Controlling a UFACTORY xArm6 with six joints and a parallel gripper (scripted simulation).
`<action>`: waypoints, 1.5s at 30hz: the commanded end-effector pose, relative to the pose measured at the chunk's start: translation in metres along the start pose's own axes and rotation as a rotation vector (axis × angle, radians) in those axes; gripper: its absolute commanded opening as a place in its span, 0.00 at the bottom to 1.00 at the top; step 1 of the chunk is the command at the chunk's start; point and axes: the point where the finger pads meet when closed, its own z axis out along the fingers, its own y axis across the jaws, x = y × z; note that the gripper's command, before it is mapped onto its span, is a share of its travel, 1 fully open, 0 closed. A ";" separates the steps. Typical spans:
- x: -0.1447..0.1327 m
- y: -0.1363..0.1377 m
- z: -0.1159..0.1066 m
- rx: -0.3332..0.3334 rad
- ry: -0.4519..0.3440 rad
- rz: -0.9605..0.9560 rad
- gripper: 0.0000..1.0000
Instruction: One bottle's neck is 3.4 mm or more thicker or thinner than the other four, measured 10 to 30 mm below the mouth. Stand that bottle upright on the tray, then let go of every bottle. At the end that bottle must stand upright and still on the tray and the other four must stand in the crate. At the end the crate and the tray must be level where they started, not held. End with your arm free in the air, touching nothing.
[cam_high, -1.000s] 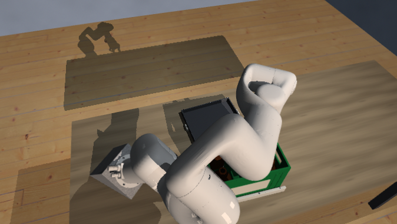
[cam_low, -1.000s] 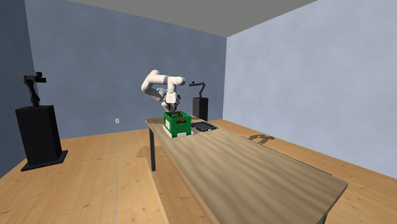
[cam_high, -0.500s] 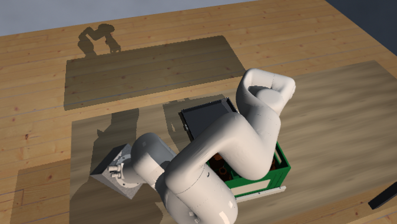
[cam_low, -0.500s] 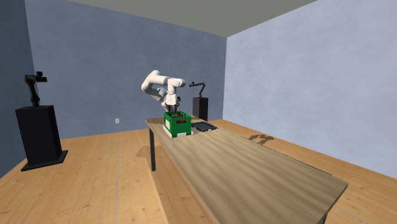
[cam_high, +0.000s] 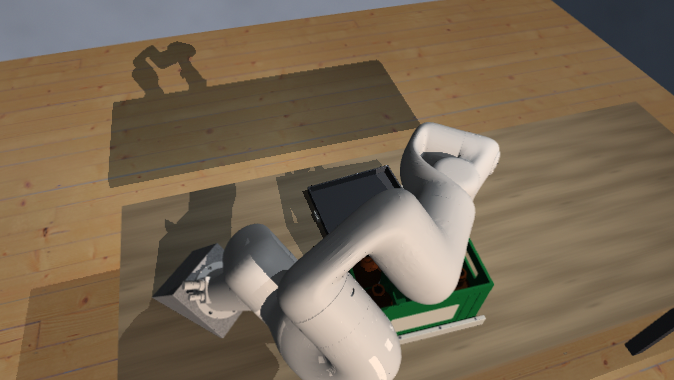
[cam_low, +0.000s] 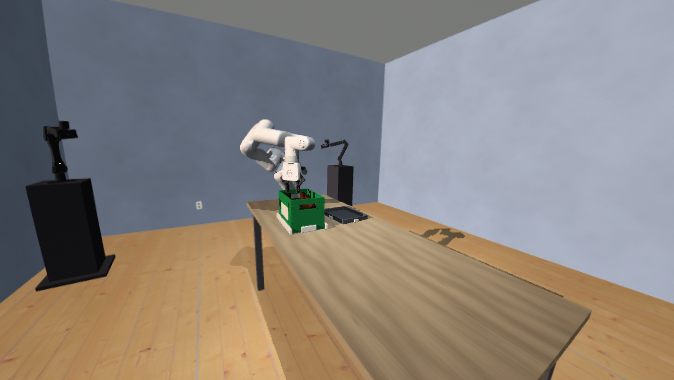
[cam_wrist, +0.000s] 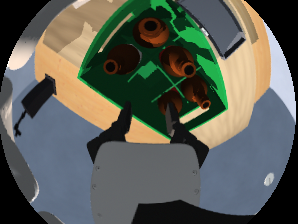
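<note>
1. The desk (cam_low: 430, 280) carries the crate (cam_low: 292, 215), with the tray (cam_low: 350, 218) just beside it.
2. All five bottles (cam_wrist: 152, 30) stand in the crate; the tray holds nothing.
3. The gripper (cam_wrist: 148, 123) hangs above the crate's near corner, partly open and holding nothing.
4. I judge the necks are being compared (the odd one I cannot tell). The next move calls for lowering around one neck.

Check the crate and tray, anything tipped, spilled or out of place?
Nothing stands out. All five bottles stand upright in the crate, the tray sits flat beside it, holding nothing, and the gripper hangs open above the crate.
</note>
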 end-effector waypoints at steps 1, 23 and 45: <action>0.000 0.000 0.001 -0.001 0.000 0.001 0.65; 0.000 0.000 0.004 -0.001 0.000 0.001 0.65; 0.000 0.000 0.008 -0.001 0.000 0.001 0.65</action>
